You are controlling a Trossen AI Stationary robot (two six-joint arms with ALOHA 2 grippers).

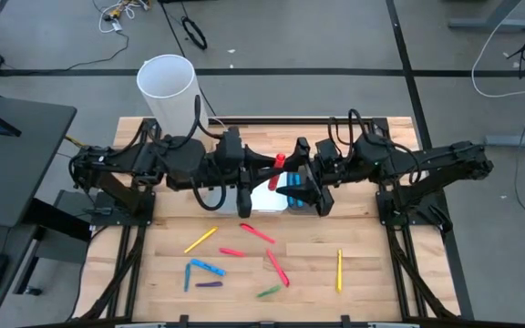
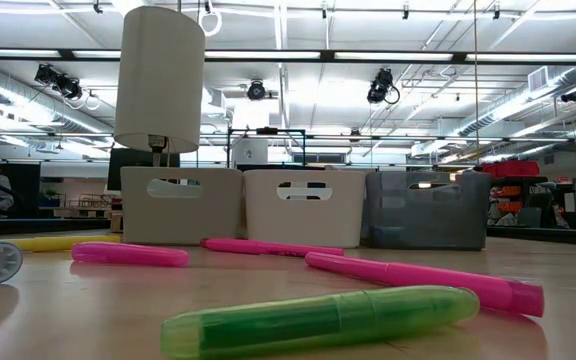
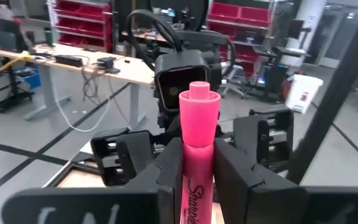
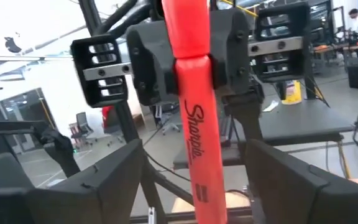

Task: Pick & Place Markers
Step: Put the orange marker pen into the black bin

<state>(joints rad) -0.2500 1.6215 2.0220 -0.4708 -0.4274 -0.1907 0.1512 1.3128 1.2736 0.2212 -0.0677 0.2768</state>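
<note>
A pink-red marker [image 1: 280, 162] is held in the air between my two grippers, above the bins [image 1: 267, 196]. My left gripper [image 1: 264, 165] is shut on it. My right gripper [image 1: 301, 169] faces it, open; in the right wrist view its fingers stand wide apart on either side of the marker [image 4: 194, 143] without touching it. Several other markers lie flat on the table nearer the front: yellow [image 1: 200, 240], red [image 1: 257, 233], red [image 1: 277, 268], red, blue [image 1: 205, 267], purple [image 1: 209, 284], green [image 1: 268, 292], yellow [image 1: 339, 270]. My left gripper [image 3: 199, 158] pinches the marker's barrel [image 3: 197, 186] between its two fingers, coming level from the table's left with the fingers lying across it. The free end [image 3: 199, 99] sticks up above the fingers. The marker is lifted clear.
Three bins stand side by side at the far middle of the table: white [image 2: 181, 205], white [image 2: 306, 207], grey [image 2: 428, 208]. A tall white cylinder [image 1: 166, 87] stands at the far left edge. Bare wood lies between the scattered markers and the near edge.
</note>
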